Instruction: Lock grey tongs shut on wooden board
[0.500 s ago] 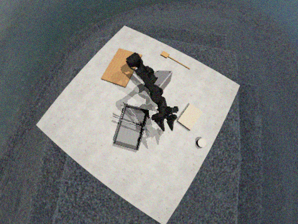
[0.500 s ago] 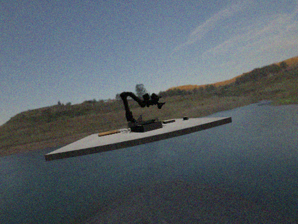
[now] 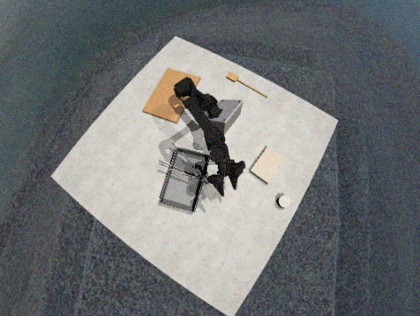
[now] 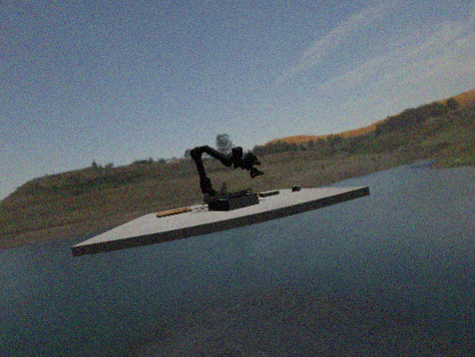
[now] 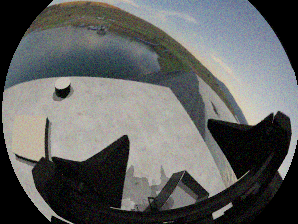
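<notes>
The grey tongs [image 3: 194, 173] lie across the roasting tin [image 3: 163, 191] [image 4: 232, 203] [image 5: 195, 185], their thin arms spread and reaching past its left rim in the top view. Their hinge end, near the right rim, is hard to make out. My gripper [image 3: 228, 191] [image 4: 259, 170] [image 5: 170, 131] is open with nothing between its fingers. It hangs high above the table, to the right of the tin in the top view. The wooden board [image 3: 159, 94] [image 4: 174, 212] lies at the upper left in the top view, partly under the arm, with nothing seen lying on it.
A wooden spatula [image 3: 232, 77] lies near the table's upper edge in the top view. A cream square slab [image 3: 270, 163] [image 5: 30, 136] and a small white-topped cylinder [image 3: 284, 201] [image 4: 296, 188] [image 5: 62, 87] are at the right. A grey block [image 3: 233, 110] stands beside the arm.
</notes>
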You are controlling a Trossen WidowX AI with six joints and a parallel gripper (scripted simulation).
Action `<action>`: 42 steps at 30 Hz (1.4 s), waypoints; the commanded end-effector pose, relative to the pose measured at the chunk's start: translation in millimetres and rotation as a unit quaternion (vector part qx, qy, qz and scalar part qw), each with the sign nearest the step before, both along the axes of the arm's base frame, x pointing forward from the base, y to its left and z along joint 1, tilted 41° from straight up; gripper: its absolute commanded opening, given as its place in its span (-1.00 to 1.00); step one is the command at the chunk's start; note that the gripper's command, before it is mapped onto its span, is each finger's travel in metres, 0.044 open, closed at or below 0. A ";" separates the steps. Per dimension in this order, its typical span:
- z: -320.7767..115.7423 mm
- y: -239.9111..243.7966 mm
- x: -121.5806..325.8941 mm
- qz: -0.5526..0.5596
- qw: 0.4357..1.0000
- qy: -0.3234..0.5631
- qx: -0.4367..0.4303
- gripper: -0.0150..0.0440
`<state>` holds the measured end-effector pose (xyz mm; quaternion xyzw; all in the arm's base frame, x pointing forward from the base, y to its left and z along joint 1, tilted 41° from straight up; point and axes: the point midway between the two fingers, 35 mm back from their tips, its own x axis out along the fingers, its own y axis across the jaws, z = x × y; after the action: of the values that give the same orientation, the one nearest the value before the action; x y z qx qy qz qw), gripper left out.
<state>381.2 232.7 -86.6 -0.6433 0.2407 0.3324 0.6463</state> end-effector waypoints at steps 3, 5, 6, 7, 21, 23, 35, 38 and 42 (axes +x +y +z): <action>8.3 -88.5 12.0 -0.151 0.962 0.171 -0.152 1.00; 12.8 -97.7 10.5 -0.163 0.954 0.188 -0.169 1.00; 15.2 -102.2 9.7 -0.169 0.950 0.196 -0.177 1.00; 17.8 -106.5 8.9 -0.174 0.946 0.204 -0.184 1.00; 68.9 -164.9 -9.3 -0.235 0.875 0.311 -0.287 1.00; 79.0 -173.2 -12.7 -0.242 0.862 0.327 -0.302 1.00; 98.5 -187.8 -19.1 -0.253 0.839 0.354 -0.328 1.00; 100.1 -190.6 -16.1 -0.253 0.838 0.354 -0.328 1.00; 100.2 -190.7 -16.6 -0.253 0.838 0.354 -0.328 1.00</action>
<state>363.0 43.5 10.8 -0.5726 0.7013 0.2675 0.3298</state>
